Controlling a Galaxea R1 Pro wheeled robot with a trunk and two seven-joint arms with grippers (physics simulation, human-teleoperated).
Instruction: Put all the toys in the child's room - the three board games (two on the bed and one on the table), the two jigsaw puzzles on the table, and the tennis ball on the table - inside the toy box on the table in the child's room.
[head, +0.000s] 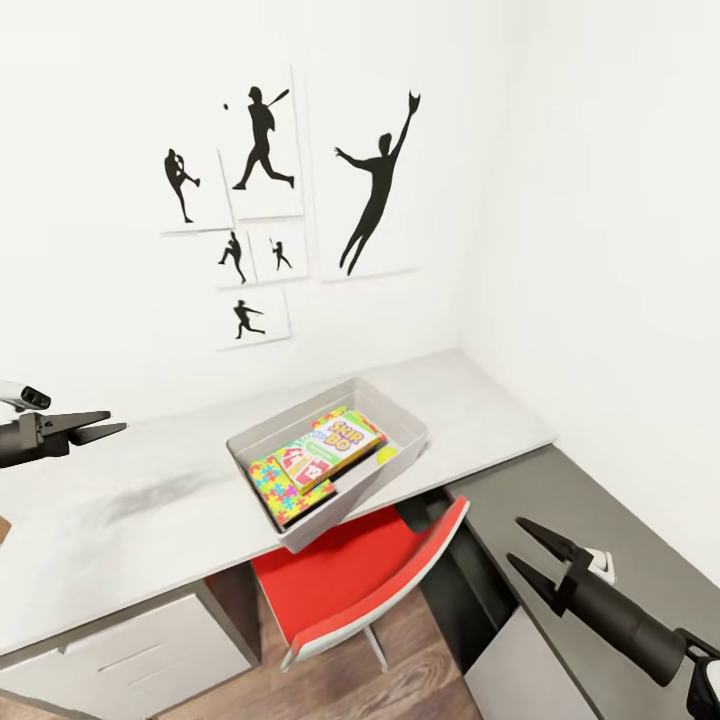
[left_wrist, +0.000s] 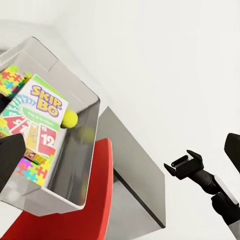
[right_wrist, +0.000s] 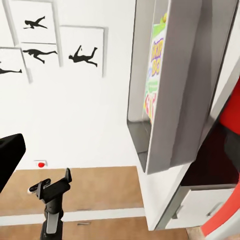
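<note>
My feeds were bright and evenly lit, with no lamp or window in view to mark a source. The white walls (head: 600, 200) were nearly blown out, so the room corner was hard to find. On the table (head: 130, 500) a soft grey smudge lay left of the toy box (head: 400, 420), perhaps a shadow, though I couldn't be sure. The box walls threw mild shade onto its contents. Straight edges leaned at the head view's margins. Everything looked slightly soft, without motion blur.
</note>
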